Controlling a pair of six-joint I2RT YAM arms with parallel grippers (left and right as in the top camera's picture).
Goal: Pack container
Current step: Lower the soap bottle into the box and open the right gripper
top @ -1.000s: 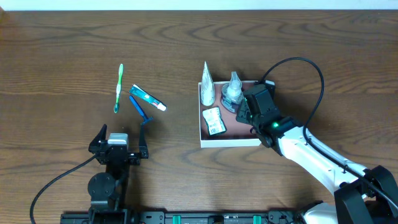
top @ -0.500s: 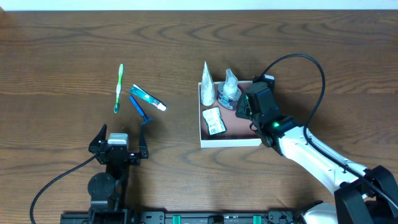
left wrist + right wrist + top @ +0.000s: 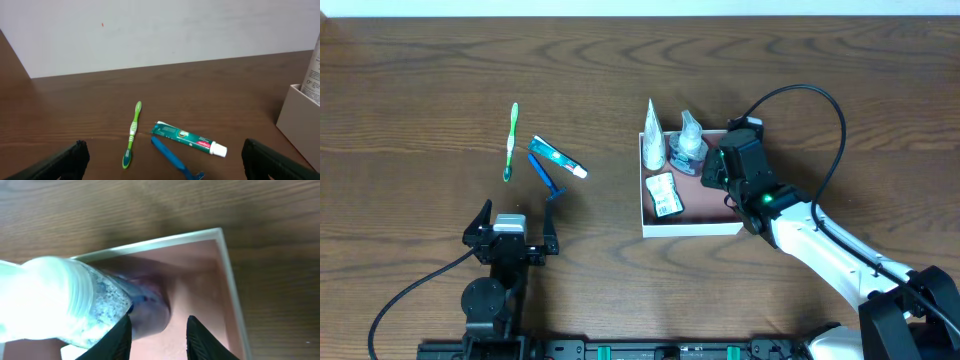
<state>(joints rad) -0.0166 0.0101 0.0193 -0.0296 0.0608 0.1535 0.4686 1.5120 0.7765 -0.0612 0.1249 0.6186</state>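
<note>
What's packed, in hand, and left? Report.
Packed in the white-walled cardboard box: white tapered tube, printed flat packet. In hand: clear plastic bottle, in the box by the partly open right gripper. Remaining on the table: green toothbrush, toothpaste tube, blue razor.

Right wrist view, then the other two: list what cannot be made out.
Right wrist: the clear bottle is blurred, glare-washed and cut by the left edge.
Overhead: the right arm covers the right side of the container; the print on the packet is too small.
Left wrist: a white toiletry is cut by the right edge, the blue razor by the bottom edge.
</note>
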